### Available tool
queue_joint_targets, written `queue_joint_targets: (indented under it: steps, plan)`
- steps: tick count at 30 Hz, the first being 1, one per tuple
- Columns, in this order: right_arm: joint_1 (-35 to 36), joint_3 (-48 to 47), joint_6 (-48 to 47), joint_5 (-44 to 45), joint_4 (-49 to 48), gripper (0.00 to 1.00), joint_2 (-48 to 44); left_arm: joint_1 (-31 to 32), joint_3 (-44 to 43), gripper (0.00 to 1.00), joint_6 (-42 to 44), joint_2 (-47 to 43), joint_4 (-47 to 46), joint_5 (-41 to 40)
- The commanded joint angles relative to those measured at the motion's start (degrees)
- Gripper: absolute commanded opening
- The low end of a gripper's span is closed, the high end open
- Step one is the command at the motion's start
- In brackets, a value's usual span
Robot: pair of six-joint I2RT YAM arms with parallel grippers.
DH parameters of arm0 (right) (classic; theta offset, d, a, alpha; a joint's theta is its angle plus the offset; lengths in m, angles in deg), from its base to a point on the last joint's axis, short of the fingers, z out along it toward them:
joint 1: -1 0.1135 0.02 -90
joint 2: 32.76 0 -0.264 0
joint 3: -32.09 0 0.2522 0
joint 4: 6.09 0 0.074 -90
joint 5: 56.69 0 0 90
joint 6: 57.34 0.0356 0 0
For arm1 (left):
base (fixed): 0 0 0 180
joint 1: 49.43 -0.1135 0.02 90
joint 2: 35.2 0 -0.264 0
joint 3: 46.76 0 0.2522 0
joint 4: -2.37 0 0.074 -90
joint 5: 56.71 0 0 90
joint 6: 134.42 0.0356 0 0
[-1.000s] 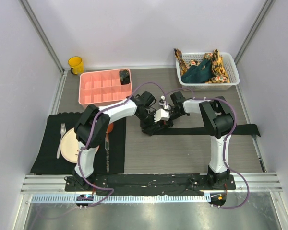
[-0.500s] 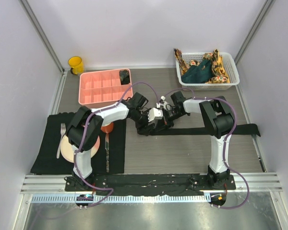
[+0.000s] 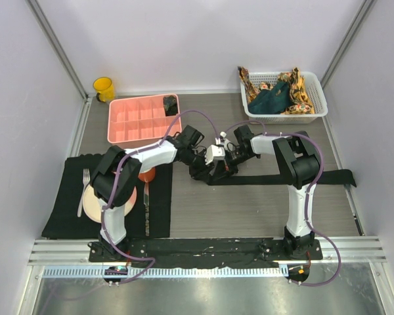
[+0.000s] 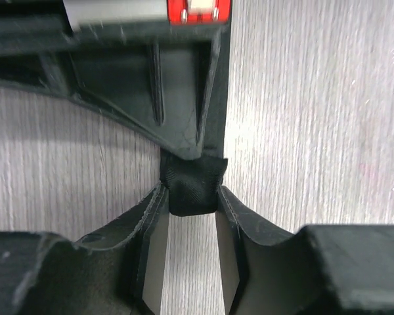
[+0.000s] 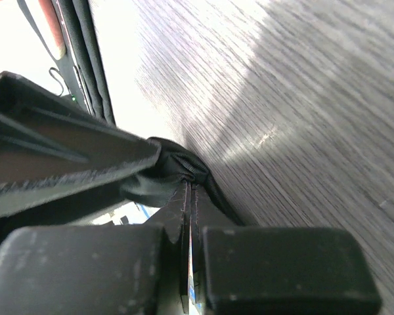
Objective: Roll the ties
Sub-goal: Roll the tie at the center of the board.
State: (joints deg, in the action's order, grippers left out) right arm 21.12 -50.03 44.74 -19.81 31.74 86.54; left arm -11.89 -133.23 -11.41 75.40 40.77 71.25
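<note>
Now I see my left gripper (image 4: 192, 191) clamped on the rolled end of the black tie (image 3: 282, 178), mid-counter (image 3: 249, 216); my right gripper (image 5: 189, 190) pinches that fabric too.

The top camera looks down from above and behind the near edge, taking in the whole table (image 3: 249, 210). Both wrist cameras sit very close over its middle, facing each other across the same bunched end of the black tie (image 4: 192, 187).
</note>
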Motion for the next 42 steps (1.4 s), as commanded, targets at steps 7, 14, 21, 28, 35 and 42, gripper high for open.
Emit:
queue_joint_targets:
  steps: [7,14,21,28,35,42]
  plan:
    - [-0.26,0.42,-3.38,10.14,1.33,0.01,2.69,4.65,-5.6,0.36,-4.28,3.82,-0.74,-3.23]
    - [-0.34,0.59,-2.76,8.48,0.8,0.01,1.37,6.58,-5.87,0.37,-0.59,6.28,3.74,-11.76]
    - [-1.57,-0.46,-2.5,5.4,3.87,0.1,-3.89,6.58,-5.34,0.33,4.25,6.64,9.63,-14.49]
    - [-2.54,1.55,2.5,-1.01,3.44,0.31,-6.98,6.49,-5.95,0.34,4.08,7.17,9.11,-13.08]
    - [-2.45,3.32,10.24,-4.44,-4.47,0.38,-6.28,6.49,-6.04,0.37,4.51,7.25,9.02,-12.73]
    - [-1.49,2.79,12.18,-3.65,-6.94,0.35,-3.21,6.49,-5.6,0.38,4.6,7.08,8.58,-12.38]
